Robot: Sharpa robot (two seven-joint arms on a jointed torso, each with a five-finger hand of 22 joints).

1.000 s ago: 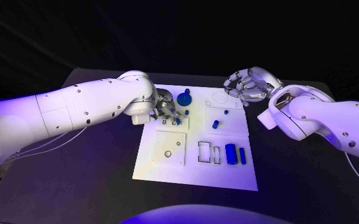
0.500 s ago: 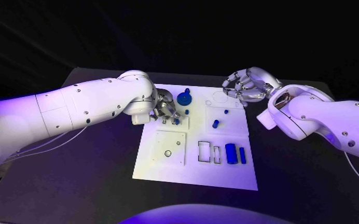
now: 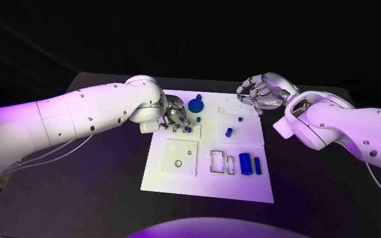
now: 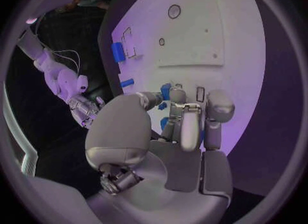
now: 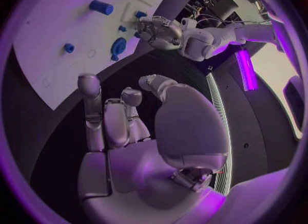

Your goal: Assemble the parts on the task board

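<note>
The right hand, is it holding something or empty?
Empty: the right hand shows bare fingers, partly curled, off the task board.

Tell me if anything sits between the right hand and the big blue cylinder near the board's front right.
Nothing visible blocks it. The right hand hovers at the task board's far right corner, holding nothing. Between it and the large blue cylinder the board carries only two small blue pieces, low enough that the hand could likely pass above them.
</note>
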